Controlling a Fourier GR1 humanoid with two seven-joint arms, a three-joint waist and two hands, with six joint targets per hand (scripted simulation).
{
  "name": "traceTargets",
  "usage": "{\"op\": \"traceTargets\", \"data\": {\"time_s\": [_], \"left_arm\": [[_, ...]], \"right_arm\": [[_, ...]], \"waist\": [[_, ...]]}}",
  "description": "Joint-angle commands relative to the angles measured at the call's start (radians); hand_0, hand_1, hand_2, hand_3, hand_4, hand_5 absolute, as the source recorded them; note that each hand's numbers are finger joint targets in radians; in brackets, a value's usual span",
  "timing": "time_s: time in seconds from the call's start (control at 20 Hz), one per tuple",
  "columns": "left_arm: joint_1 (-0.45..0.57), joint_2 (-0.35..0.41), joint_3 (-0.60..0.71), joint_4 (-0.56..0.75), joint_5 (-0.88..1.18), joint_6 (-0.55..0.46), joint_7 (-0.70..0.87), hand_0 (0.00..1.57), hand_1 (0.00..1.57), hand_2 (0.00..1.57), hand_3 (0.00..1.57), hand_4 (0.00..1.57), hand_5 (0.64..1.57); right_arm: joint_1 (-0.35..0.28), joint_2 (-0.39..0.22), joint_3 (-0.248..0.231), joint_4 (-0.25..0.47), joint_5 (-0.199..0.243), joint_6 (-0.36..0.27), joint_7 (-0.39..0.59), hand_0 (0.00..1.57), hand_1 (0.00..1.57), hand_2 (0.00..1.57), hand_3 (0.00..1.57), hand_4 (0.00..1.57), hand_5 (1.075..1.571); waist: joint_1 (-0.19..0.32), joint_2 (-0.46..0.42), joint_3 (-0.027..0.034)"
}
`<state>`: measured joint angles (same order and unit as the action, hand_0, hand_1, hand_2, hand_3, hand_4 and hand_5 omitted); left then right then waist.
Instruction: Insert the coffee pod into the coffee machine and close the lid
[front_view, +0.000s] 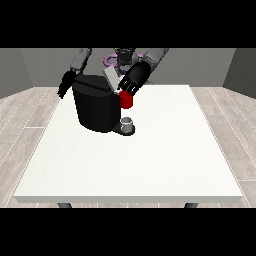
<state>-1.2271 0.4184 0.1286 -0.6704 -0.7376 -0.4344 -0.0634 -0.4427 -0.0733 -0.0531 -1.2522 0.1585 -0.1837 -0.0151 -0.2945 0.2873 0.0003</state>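
The black coffee machine (96, 106) stands on the white table (150, 160), left of the middle. Its grey lid (110, 77) is tilted up at the top. A red thing at the machine (126, 100) sits at its front right. The hand at the view's right (133, 78) hovers over the machine's top, right beside the lid and just above the red thing. The hand at the view's left (65, 84) hangs at the machine's far left side with relaxed fingers and holds nothing. A small grey thing (128, 122) stands on the machine's base below the red thing.
The table's near edge (130, 198) runs across the bottom of the scene. The robot's torso (122, 56) is behind the machine. Grey walls and a wooden floor surround the table.
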Motion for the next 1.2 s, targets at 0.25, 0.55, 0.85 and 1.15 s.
{"op": "traceTargets", "data": {"time_s": [0.25, 0.55, 0.85, 1.15], "left_arm": [[-0.038, -0.022, -0.014, 0.004, -0.021, 0.027, -0.002, 1.20, 1.20, 1.26, 1.20, 0.41, 1.571], [-0.055, -0.007, -0.009, 0.008, -0.022, 0.015, -0.009, 1.21, 1.21, 1.24, 1.21, 0.36, 1.571], [-0.023, 0.012, -0.007, 0.000, -0.031, 0.059, -0.062, 1.18, 1.18, 1.20, 1.17, 0.35, 1.571], [-0.032, 0.047, -0.049, 0.026, -0.107, 0.111, -0.064, 1.21, 1.21, 1.22, 1.10, 0.00, 1.571]], "right_arm": [[-0.031, 0.025, -0.009, 0.034, 0.005, -0.039, -0.023, 0.00, 0.00, 0.00, 0.00, 0.00, 1.571], [-0.036, -0.018, -0.027, 0.049, 0.004, -0.016, 0.003, 0.00, 0.00, 0.00, 0.00, 0.00, 1.571], [0.024, 0.000, -0.018, 0.039, 0.009, -0.030, -0.056, 0.00, 0.00, 0.00, 0.00, 0.00, 1.571], [-0.004, -0.006, 0.011, -0.013, 0.011, 0.000, 0.019, 0.00, 0.00, 0.00, 0.00, 0.00, 1.571]], "waist": [[0.012, 0.039, 0.0001], [0.020, 0.008, 0.0001], [0.021, 0.009, 0.0002], [-0.041, 0.025, -0.0001]]}}
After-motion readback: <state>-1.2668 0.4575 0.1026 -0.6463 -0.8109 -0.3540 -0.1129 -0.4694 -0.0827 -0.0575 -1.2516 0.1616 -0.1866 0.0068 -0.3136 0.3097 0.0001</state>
